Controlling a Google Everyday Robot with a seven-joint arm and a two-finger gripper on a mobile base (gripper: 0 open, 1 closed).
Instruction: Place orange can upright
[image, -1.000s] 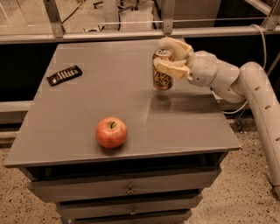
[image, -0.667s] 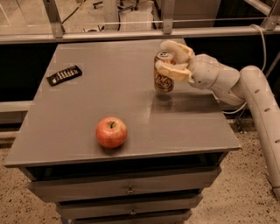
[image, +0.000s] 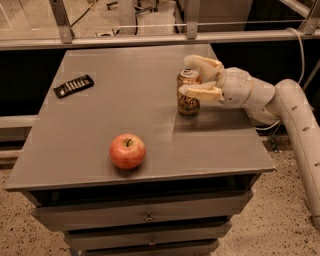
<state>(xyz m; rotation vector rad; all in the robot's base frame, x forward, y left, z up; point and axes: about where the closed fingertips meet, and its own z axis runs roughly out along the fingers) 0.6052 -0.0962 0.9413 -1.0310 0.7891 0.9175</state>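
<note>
The orange can (image: 188, 100) stands upright on the right side of the grey table (image: 100, 115), its base on or just at the tabletop. It has a copper-orange body, a silver top and a white swirly label. My gripper (image: 194, 78) reaches in from the right and is opening around the can's upper half. One pale finger (image: 202, 62) sits behind the can and the other crosses its front. The white arm (image: 295, 115) runs off to the right.
A red apple (image: 127, 150) lies near the table's front edge. A black snack bar lies at the back left. Drawers (image: 145, 217) sit under the tabletop. A metal rail and posts stand behind the table.
The gripper has lowered the can a little, from just above the tabletop down to it. The apple and snack bar have not moved.
</note>
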